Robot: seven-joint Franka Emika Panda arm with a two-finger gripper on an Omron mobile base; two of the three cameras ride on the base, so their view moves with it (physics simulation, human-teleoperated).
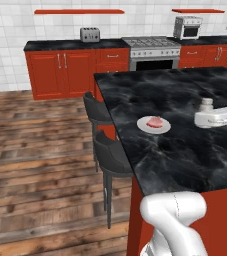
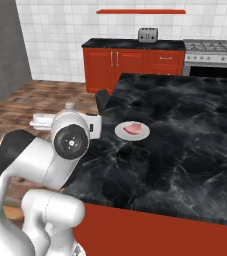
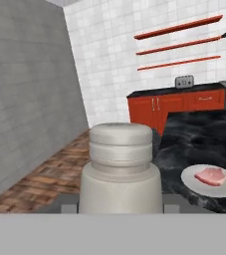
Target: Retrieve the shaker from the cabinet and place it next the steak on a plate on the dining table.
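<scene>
Landmark is the plate (image 1: 153, 125), white, lying on the dining table (image 1: 185, 145) w/ the steak (image 1: 155, 121) on top of it.

Left base view, left to right: you see wood floor, then two dark stools (image 1: 105, 145) tucked at the table's left edge, just left of the plate. Behind the plate, at the back wall, red base cabinets (image 1: 60, 67) w/ a toaster (image 1: 90, 34) on the counter, then the stove (image 1: 152, 52), then a toaster oven (image 1: 187, 27) further right. Right of the plate, well apart from it and above the marble, the shaker (image 1: 206, 104) sits upright in the gripper (image 1: 208, 117); its cap pokes up over the white hand.

Right base view, left to right: you've got the shaker (image 2: 70, 106) and gripper (image 2: 60, 120) left of the plate (image 2: 132, 131), out past the table's left edge, over the floor side; the arm's joint hides most of it. The steak (image 2: 132, 128) is on the plate, clear of the shaker.

Hand view: the shaker (image 3: 120, 169) stands upright close up at the centre; the plate (image 3: 210, 180) and steak (image 3: 210, 176) lie to its right on the dark top (image 3: 204, 134). Fingers are clenched on the shaker's body, though the tips themselves are mostly hidden behind it. The shaker isn't on the table yet.
</scene>
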